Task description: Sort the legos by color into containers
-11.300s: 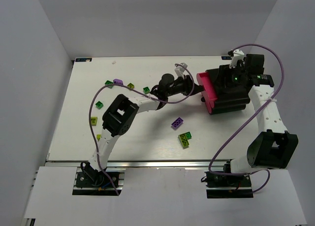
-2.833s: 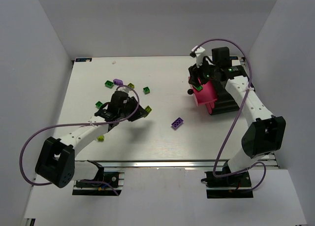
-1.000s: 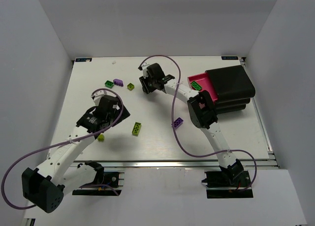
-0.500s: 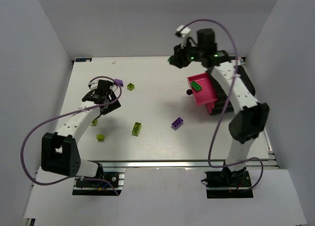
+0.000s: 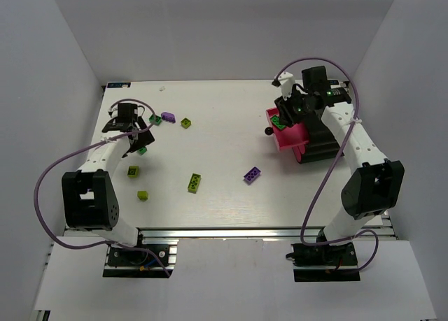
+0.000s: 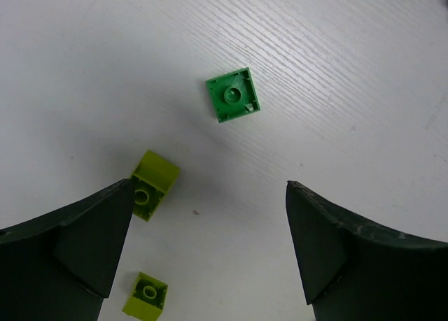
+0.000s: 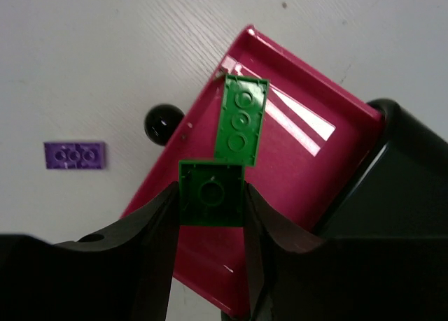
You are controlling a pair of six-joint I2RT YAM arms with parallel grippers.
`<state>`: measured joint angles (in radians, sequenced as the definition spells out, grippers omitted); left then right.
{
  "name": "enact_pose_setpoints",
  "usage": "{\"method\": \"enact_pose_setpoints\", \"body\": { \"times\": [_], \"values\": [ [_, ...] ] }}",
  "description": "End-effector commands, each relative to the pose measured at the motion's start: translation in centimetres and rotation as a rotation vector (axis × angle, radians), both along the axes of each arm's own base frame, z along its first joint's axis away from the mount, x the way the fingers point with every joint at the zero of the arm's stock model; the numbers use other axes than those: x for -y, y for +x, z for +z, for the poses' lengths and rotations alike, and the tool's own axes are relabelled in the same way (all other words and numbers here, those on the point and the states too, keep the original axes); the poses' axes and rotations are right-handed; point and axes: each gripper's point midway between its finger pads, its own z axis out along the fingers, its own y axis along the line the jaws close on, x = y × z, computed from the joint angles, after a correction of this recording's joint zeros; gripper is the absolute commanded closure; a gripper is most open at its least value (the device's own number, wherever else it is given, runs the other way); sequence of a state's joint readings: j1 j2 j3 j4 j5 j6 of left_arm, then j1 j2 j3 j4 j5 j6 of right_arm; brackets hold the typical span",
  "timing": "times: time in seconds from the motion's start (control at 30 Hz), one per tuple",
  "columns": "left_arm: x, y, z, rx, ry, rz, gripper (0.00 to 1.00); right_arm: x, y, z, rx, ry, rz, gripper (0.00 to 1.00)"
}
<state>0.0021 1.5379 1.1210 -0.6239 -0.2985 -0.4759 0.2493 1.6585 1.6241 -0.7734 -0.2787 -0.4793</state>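
Where right gripper (image 7: 210,209) hangs over pink drawer (image 7: 301,167), we see it clamping square green brick (image 7: 211,193); oblong green brick (image 7: 241,122) lies inside; left gripper (image 6: 210,195), well apart, gapes empty.

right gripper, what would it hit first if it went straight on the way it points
The right gripper holds a square green brick, which would likely land first on the floor of the pink drawer, right by the oblong green brick lying there. Depth is unclear.

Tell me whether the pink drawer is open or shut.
Open: the drawer sticks out of the black cabinet, a green brick lying inside.
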Motion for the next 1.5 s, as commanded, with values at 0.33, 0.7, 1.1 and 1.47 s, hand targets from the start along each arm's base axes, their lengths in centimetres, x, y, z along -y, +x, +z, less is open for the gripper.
{"method": "enact_pose_setpoints", "body": {
  "times": [0.33,0.7,1.1,1.47],
  "values": [
    [-1.4,3.4,-0.6,0.015,-0.082,-0.030,0.02,3.8,0.1,-0.7,0.051,-0.196,0.035,0.39],
    [-0.5,4.6,-4.4,-0.082,-0.156,0.000,0.05,2.7,0.2,3.5,0.154,-0.073,0.006,0.32],
    [-0.7,6.4,-6.5,-0.100,-0.174,0.042,0.46,2.3,-0.6,5.2,0.200,0.036,-0.006,0.32],
    [6.3,8.6,0.0,0.145,-0.368,-0.260,0.97,2.1,-1.4,6.4,0.256,0.125,-0.056,0.50]
  ]
}}
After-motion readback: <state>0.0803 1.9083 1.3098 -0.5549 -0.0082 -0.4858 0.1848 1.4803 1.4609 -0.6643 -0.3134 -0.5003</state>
